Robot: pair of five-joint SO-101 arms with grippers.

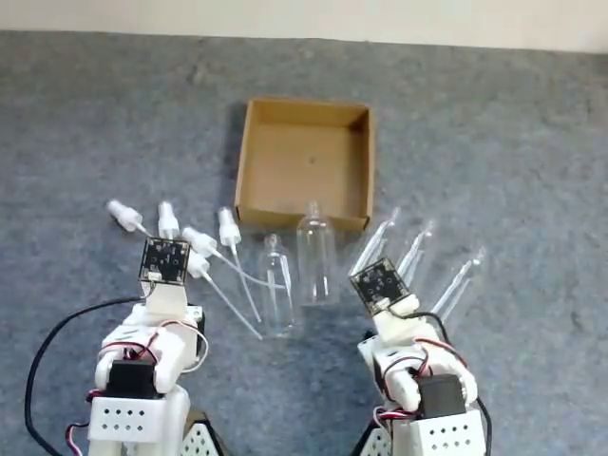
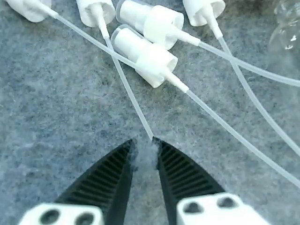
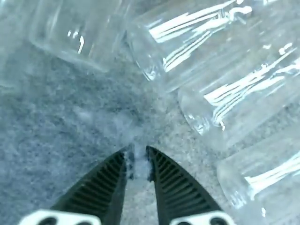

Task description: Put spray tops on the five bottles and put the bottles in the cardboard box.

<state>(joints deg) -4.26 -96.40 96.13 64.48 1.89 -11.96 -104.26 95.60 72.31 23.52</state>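
Note:
Several white spray tops point(image 1: 198, 237) with long thin tubes lie on the grey carpet at the left. In the left wrist view two capped tops point(image 2: 149, 21) lie just ahead of my left gripper point(image 2: 144, 140). Its fingers are shut to a thin gap with nothing held, and one tube's end point(image 2: 151, 136) lies at a fingertip. Clear bottles lie in the middle point(image 1: 316, 252) and to the right point(image 1: 415, 249), all without tops. My right gripper point(image 3: 137, 152) rests shut and empty just short of the bottle bases point(image 3: 220, 101). The cardboard box point(image 1: 255, 161) sits open beyond the bottles.
Grey carpet point(image 1: 513, 142) covers the whole table. Both arms' bases point(image 1: 142, 399) stand at the near edge. Bare carpet lies left and right of the box.

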